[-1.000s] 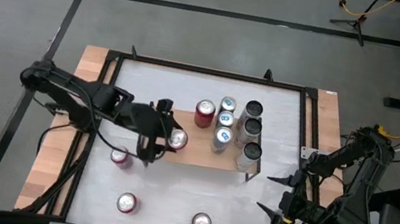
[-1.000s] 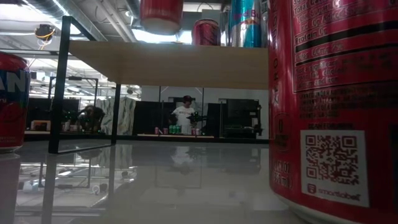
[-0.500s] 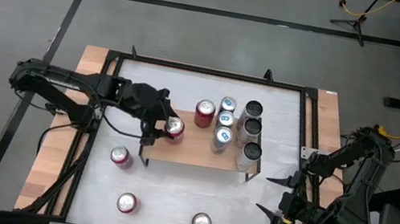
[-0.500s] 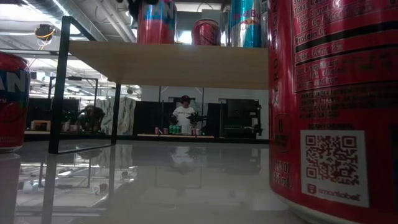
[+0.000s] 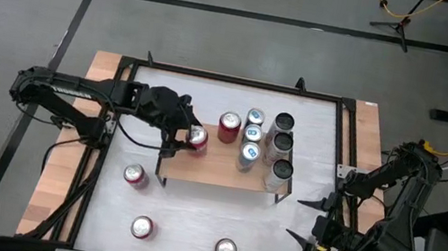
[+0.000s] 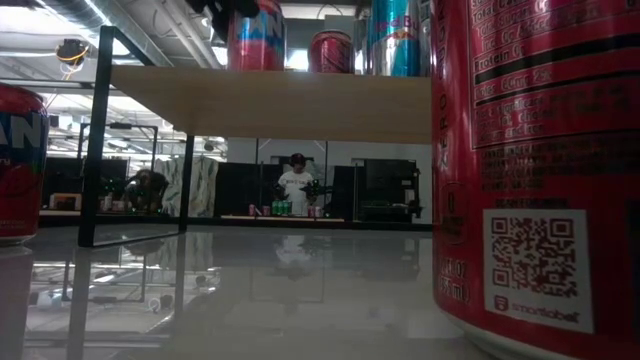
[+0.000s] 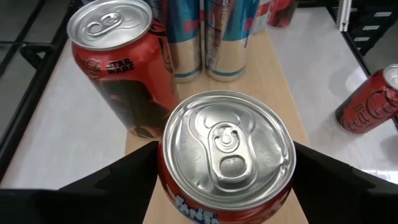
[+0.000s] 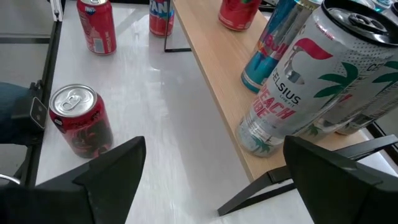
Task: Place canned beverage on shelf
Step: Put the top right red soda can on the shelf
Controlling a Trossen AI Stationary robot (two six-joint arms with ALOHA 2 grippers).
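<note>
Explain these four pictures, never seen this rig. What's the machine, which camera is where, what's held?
Two robot arms work at a white table. One camera looks straight down, one sits at tabletop height, and one rides on each wrist. A low wooden shelf carries several cans. The left claw stands around a red Fanta can on the shelf's end, beside a red Star Wars can; whether it is gripping or letting go is unclear. The right claw waits open at the table's right edge. Three red cans stand on the table.
</note>
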